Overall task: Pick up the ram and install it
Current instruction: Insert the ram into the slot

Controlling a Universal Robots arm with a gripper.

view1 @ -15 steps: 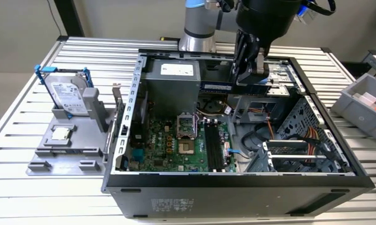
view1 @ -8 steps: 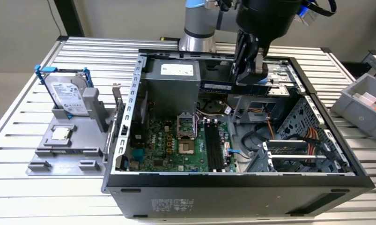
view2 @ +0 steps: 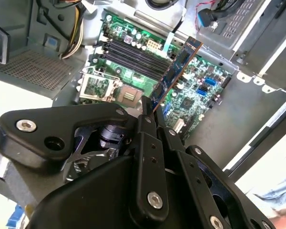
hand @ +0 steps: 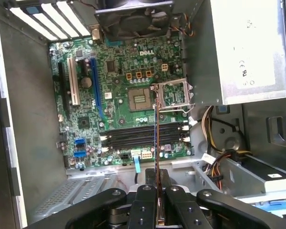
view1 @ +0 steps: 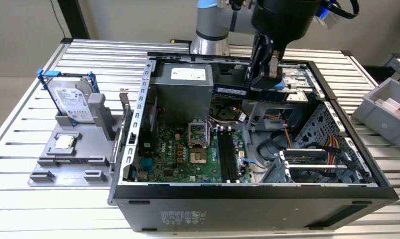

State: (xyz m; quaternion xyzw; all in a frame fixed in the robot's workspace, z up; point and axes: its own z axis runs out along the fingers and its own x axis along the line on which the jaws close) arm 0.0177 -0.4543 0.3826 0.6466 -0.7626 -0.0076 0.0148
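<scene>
The ram [view1: 234, 90] is pinched between my jaws, which are pressed onto the middle of it. In the exterior view it hangs in the upper middle of the frame, above the open computer case [view1: 253, 193] and clear of the board below.

Going from the exterior view's left: a hard drive in a blue frame [view1: 73, 99] stands upright in a grey fixture [view1: 73, 162] on the slatted counter [view1: 20, 129], with a small square chip [view1: 64, 143] lying flat on that fixture in front of it. Next comes the case, lying on its side with the green motherboard [view1: 176, 154] exposed at lower centre. The silver power supply [view1: 183, 89] sits behind the board, and the long black memory slots [view1: 229, 157] run front to back just right of the processor socket [view1: 198, 152]. My ram lies crosswise to those slots, up in the air behind them. At the far right a grey bin [view1: 382, 112] sits on the counter.

In the second wrist view the ram [view2: 177, 69] juts out from between my jaws over the motherboard. In the first wrist view I see the ram [hand: 156, 138] edge-on, a thin line crossing the slots [hand: 133, 136].
</scene>
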